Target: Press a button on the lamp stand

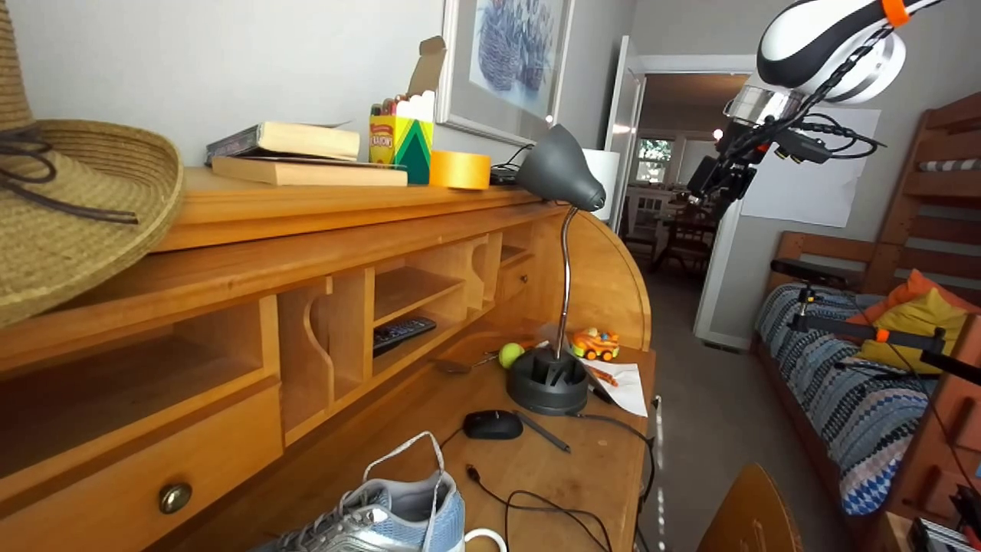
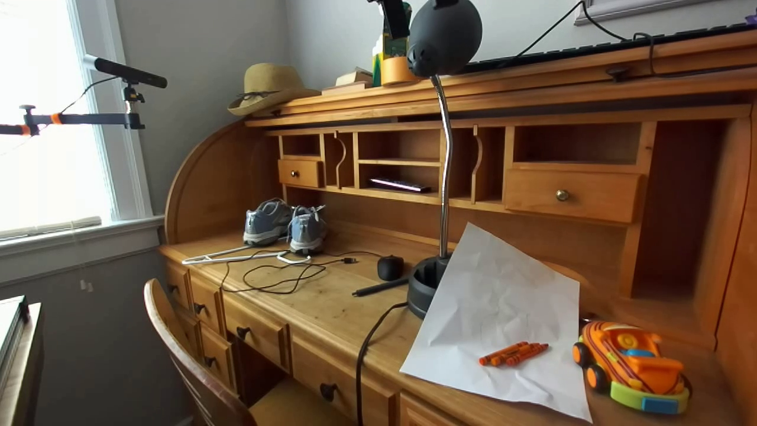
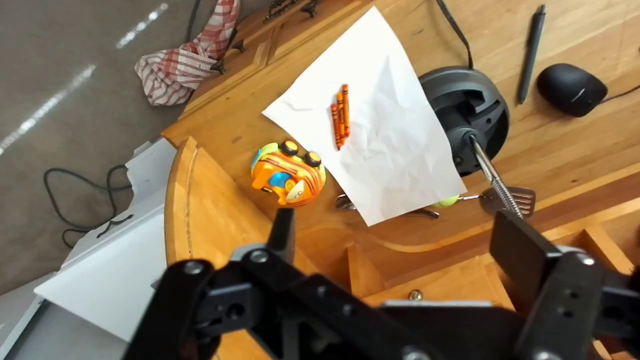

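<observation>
Lamp stand (image 1: 547, 395): on the desk (image 1: 594, 471), lower centre of an exterior view; button not distinguishable. End effector (image 3: 392, 220): fingers (image 3: 520, 255) spread, holding nothing. Likely hazards: paper (image 3: 382, 135), masking part of the stand at upper right of the wrist view, may hide the button; unclosed fingers may straddle it; an off-centre push may slide or tip the stand.

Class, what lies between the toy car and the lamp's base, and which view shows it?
A white sheet of paper, with three crayons on it, lies between the toy car and the lamp's base, as the wrist view shows.
</observation>
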Controlling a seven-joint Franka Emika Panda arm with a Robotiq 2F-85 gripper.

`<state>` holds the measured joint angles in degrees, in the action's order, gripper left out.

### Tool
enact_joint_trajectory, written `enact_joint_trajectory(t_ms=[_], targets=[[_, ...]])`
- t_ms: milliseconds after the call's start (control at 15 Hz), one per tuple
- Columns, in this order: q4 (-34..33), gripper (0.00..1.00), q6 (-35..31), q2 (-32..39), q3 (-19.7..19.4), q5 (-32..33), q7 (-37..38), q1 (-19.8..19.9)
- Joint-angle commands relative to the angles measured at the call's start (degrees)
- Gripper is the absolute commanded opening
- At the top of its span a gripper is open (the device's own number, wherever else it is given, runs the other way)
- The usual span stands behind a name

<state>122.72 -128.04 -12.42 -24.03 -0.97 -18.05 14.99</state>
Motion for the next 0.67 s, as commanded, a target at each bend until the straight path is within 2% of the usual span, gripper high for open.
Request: enact_joint_trajectory(t_ms=[0,267,400,600], targets=[[-0.25,1.00,0.21,0.17,0.74,-0.30,-0.22,0.82],[-1.26,1.00,-4.76,4.00,-1.58,-9.40,-6.03,-0.56],[-3.03,1.00,-6.78,7.32,-2.65,-15.67,-12.99,-1.17],[-7.36,1.00,-4.90,12.84,-2.97,-24.32,-21.85,0.31]])
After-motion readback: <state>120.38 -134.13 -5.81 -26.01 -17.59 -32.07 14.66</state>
